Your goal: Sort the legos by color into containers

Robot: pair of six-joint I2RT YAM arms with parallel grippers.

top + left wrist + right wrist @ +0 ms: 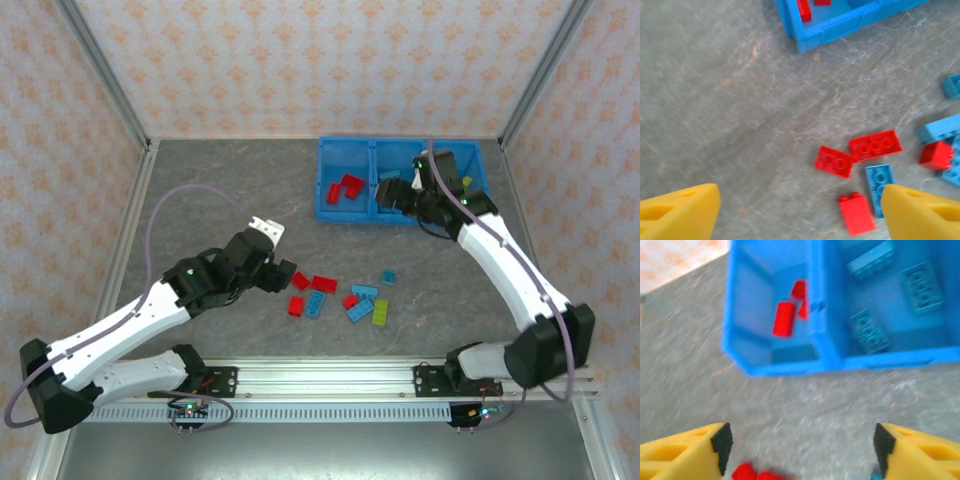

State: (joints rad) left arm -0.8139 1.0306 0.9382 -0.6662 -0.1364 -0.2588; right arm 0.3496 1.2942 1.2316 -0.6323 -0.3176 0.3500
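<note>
The blue bin (328,212) stands at the back right. Its left container holds red legos (345,187), the middle one blue legos (869,330), and a yellow-green one (466,183) shows in the right container. Loose red (324,284), blue (364,293) and yellow-green (381,312) legos lie mid-table. My left gripper (285,275) hovers open just left of them; between its fingers is bare table, with a red brick (856,214) and a blue brick (879,182) near the right finger (922,212). My right gripper (395,195) is open and empty at the bin's near wall.
Patterned walls with metal posts close in the grey table on three sides. The bin's near wall (790,367) lies ahead of the right gripper (802,450). Bare table stretches left of the bin and behind the left arm.
</note>
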